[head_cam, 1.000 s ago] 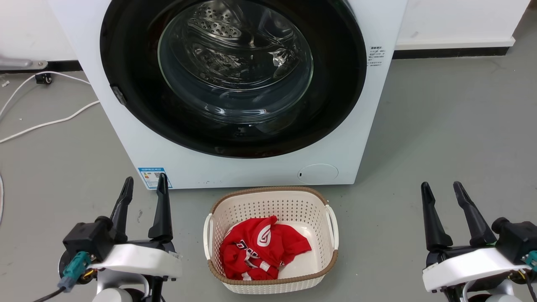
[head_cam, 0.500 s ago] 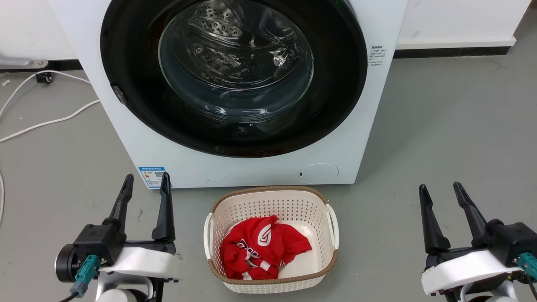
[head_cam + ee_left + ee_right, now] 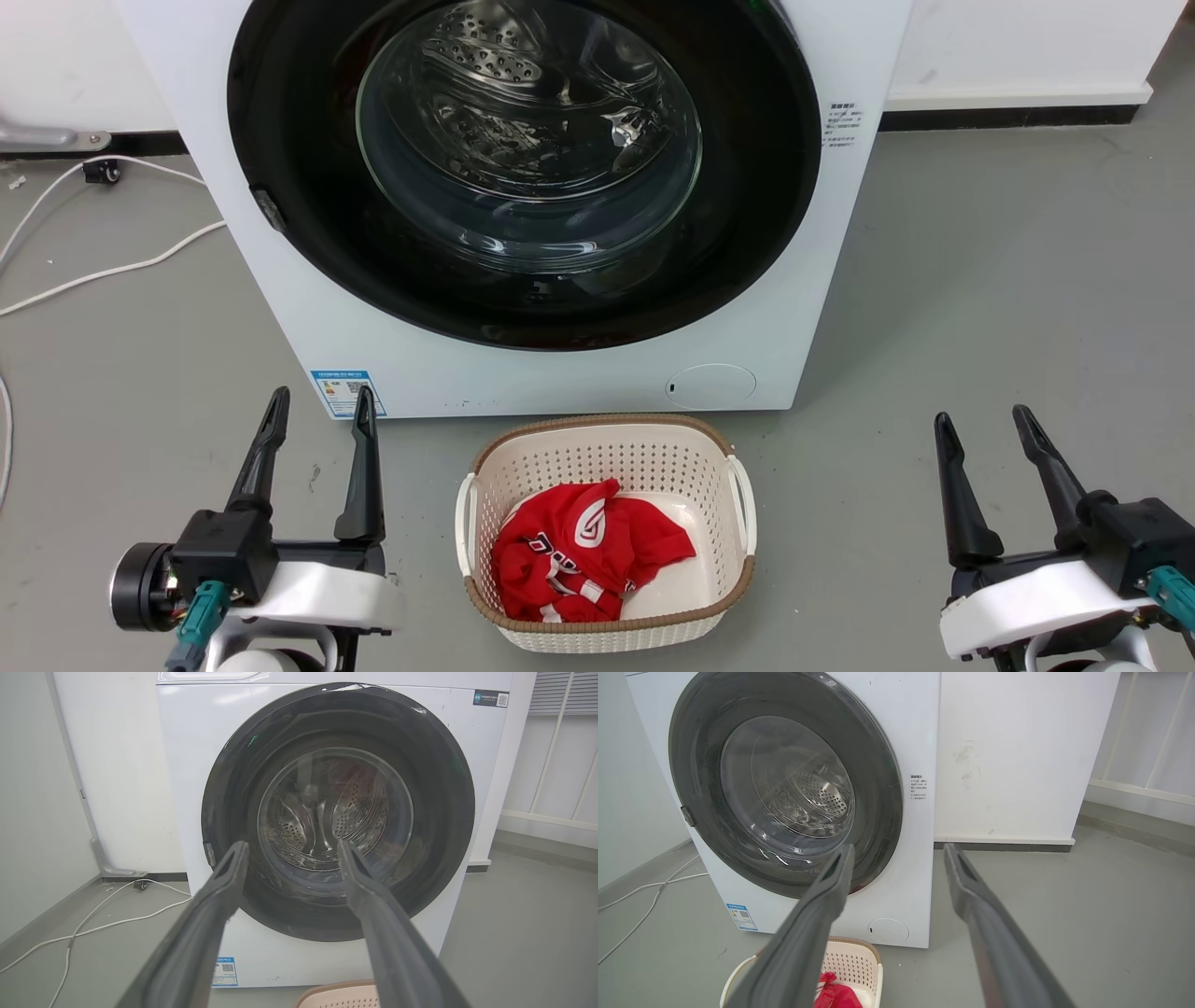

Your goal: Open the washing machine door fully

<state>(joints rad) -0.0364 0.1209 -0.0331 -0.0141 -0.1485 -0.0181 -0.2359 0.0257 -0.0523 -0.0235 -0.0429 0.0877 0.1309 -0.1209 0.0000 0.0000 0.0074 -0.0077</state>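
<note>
The washing machine door (image 3: 299, 187) is a big glossy black disc with a clear glass bowl at its centre, lying flat against the white machine front (image 3: 560, 378). A small dark latch tab (image 3: 270, 210) sits on its left rim. The left wrist view shows the door (image 3: 444, 812) head-on, and the right wrist view shows the door (image 3: 878, 793) from the right. My left gripper (image 3: 320, 405) stands open at the lower left, short of the machine. My right gripper (image 3: 983, 417) stands open at the lower right, over bare floor. Neither holds anything.
A cream perforated basket (image 3: 485, 490) with a red garment (image 3: 583, 551) stands on the grey floor just before the machine, between my grippers. White cables (image 3: 112, 271) lie on the floor at the left. A small round white flap (image 3: 711, 385) sits low on the machine front.
My left gripper's wrist has sunk a little lower in the head view and its fingers stand more upright. The right gripper has barely shifted. The door is as before.
</note>
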